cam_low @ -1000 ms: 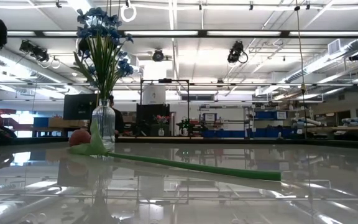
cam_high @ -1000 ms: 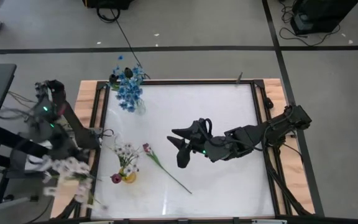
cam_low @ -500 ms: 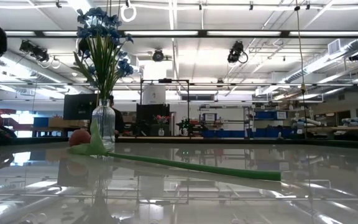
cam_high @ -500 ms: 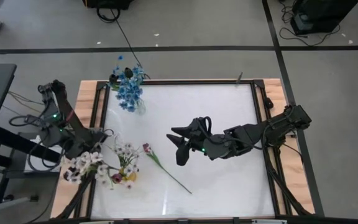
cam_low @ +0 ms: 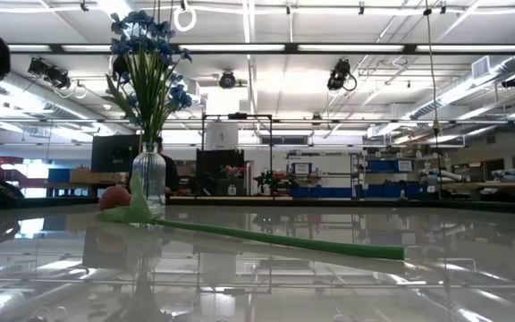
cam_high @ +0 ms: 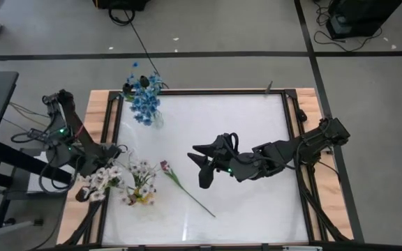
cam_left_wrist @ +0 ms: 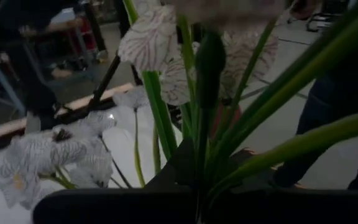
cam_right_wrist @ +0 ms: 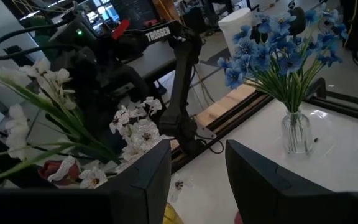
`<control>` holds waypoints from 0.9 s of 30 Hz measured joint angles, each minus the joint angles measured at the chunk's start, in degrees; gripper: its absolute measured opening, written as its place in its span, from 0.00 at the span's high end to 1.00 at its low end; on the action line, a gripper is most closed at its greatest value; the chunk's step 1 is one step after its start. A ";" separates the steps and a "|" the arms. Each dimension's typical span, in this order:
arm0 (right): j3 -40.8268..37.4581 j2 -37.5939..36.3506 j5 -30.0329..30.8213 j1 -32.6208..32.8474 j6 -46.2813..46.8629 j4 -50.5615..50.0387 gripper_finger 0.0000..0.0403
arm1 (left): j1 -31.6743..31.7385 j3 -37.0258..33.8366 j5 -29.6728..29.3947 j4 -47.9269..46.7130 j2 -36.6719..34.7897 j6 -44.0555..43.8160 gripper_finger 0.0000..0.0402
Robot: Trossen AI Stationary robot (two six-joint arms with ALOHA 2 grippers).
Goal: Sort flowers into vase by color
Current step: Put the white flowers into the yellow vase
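Tabletop [cam_high: 257, 111]: blue flowers [cam_high: 145, 100] vased upper left. My left hand [cam_high: 82, 192] clamped on white spray [cam_high: 102, 178]; right hand [cam_high: 202, 165] open, idle. Pink tulip [cam_high: 183, 186] unsorted.

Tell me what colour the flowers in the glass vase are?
Blue flowers, clearest in the right wrist view.

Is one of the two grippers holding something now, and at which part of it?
The left gripper is shut on the white flowers, gripping their green stems below the blooms. The right gripper, open above the table, holds nothing.
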 joint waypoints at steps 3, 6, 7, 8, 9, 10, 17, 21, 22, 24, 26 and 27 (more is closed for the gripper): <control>0.00 0.00 0.00 -0.02 -0.11 -0.02 0.60 | 0.02 0.00 -0.99 -0.22 0.79 -1.63 0.98; 0.00 0.00 0.00 0.00 -0.26 -0.02 0.60 | 0.02 0.00 -1.57 0.12 1.74 -2.62 0.98; 0.00 0.00 0.00 0.00 -0.38 -0.02 0.60 | 0.02 0.00 -1.97 0.14 2.16 -2.76 0.98; 0.00 0.00 0.00 0.00 -0.52 -0.02 0.60 | 0.02 0.00 -2.32 0.07 2.63 -2.90 0.98; 0.00 0.00 0.02 0.00 -0.52 -0.04 0.60 | 0.02 -0.02 -2.41 0.11 3.02 -3.25 0.98; 0.00 0.00 0.04 0.00 -0.53 -0.03 0.60 | 0.02 -0.02 -2.61 0.12 3.28 -3.92 0.98; 0.00 0.00 0.14 0.00 -0.68 -0.05 0.60 | 0.02 -0.04 -6.70 -0.03 5.20 -6.14 0.98; 0.00 0.00 0.17 0.04 -0.66 -0.07 0.60 | 0.02 -0.04 -9.50 -0.52 7.18 -8.76 0.98; 0.00 0.00 0.17 0.05 -0.66 -0.07 0.60 | 0.02 -0.04 -10.09 -0.85 7.70 -9.52 0.98; 0.00 0.00 0.01 0.18 -0.66 -0.05 0.60 | 0.01 -0.04 -11.34 -1.57 8.76 -11.33 0.98; 0.00 0.00 -0.01 0.41 -0.66 -0.08 0.60 | 0.01 -0.04 -11.94 -2.67 9.92 -13.17 0.98; 0.00 0.00 0.00 0.52 -0.66 -0.07 0.60 | 0.02 -0.04 -12.01 -3.27 10.48 -14.03 0.98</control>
